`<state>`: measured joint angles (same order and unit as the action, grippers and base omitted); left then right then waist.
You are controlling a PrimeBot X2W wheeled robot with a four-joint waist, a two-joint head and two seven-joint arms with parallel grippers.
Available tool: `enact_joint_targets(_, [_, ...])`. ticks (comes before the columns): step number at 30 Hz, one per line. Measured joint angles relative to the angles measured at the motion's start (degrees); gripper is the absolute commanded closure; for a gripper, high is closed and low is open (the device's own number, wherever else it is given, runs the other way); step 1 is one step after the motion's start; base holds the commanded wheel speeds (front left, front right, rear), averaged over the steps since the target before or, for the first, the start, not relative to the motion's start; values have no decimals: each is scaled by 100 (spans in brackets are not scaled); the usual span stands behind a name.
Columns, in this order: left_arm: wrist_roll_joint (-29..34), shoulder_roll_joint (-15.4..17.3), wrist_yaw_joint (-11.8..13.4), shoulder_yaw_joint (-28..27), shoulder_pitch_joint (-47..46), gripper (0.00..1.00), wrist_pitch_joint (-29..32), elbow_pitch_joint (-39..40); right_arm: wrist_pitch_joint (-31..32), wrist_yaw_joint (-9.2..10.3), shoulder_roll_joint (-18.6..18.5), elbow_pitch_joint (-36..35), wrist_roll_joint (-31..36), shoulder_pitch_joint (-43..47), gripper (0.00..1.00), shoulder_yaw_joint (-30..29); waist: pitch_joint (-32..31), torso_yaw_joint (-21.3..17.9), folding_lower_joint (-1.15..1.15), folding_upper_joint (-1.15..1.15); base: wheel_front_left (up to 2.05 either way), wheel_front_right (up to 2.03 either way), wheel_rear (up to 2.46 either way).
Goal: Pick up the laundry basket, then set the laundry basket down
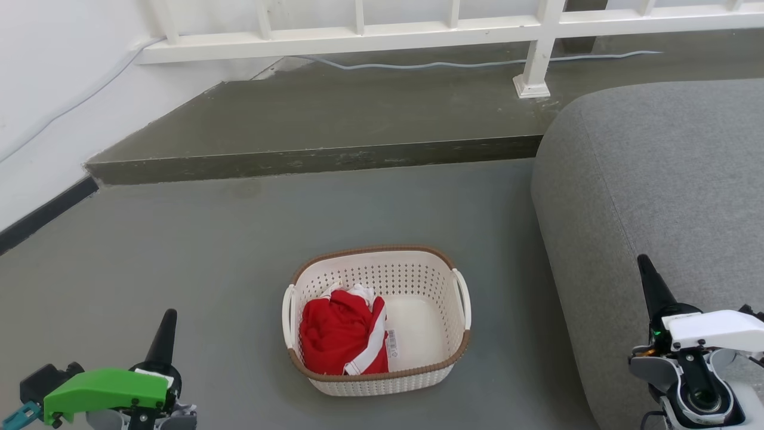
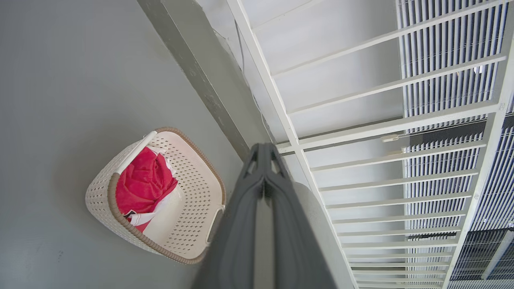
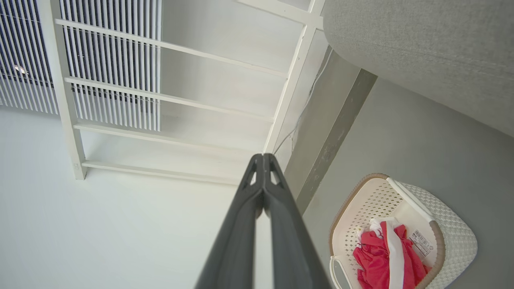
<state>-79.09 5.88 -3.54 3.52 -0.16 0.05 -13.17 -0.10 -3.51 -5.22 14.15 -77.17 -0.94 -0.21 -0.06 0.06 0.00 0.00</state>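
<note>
The laundry basket (image 1: pixel 418 280) stands on the grey floor in the middle of the head view, cream-white and perforated with a brown rim and white side handles. A red and white garment (image 1: pixel 340 331) lies in its left half. My left gripper (image 1: pixel 169 316) sits at the lower left, well apart from the basket, fingers pressed together. My right gripper (image 1: pixel 643 263) rises at the lower right in front of the sofa, also shut and empty. In the left wrist view the basket (image 2: pixel 192 188) lies left of my shut fingers (image 2: pixel 263 150). The right wrist view has the basket (image 3: pixel 449 233) at the lower right.
A grey sofa (image 1: pixel 668 197) fills the right side, close to the basket. A raised concrete step (image 1: pixel 334 158) runs across behind the basket, with a white railing (image 1: pixel 418 30) and a cable (image 1: pixel 453 63) on it. A white wall (image 1: pixel 48 89) borders the left.
</note>
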Motion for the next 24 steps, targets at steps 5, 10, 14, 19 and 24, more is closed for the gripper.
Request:
enact_joint_targets(5, [-327,-57,-58,-125,-75,100,93,-64,76,-64,30,31,-372,-13,100,-110,5,-2,0,0,0,0,0])
enact_joint_targets(10, [-657,-103,-148,-227,-110,100,168,-102,175,-130,60,68,-744,-88,100,-203,11,-3,0,0,0,0,0])
enact_joint_targets(14, [-994,-135,-207,-355,-161,100,280,-134,260,-204,75,98,-1115,-119,100,-312,16,-5,0,0,0,0,0])
enact_joint_targets(19, [-1317,-172,-260,-469,-225,100,348,-178,354,-268,102,120,-1484,-159,100,-407,22,-6,0,0,0,0,0])
enact_joint_targets(24, [-1452,-188,-308,-533,-233,100,400,-218,402,-304,118,137,-1683,-221,100,-468,24,-6,0,0,0,0,0])
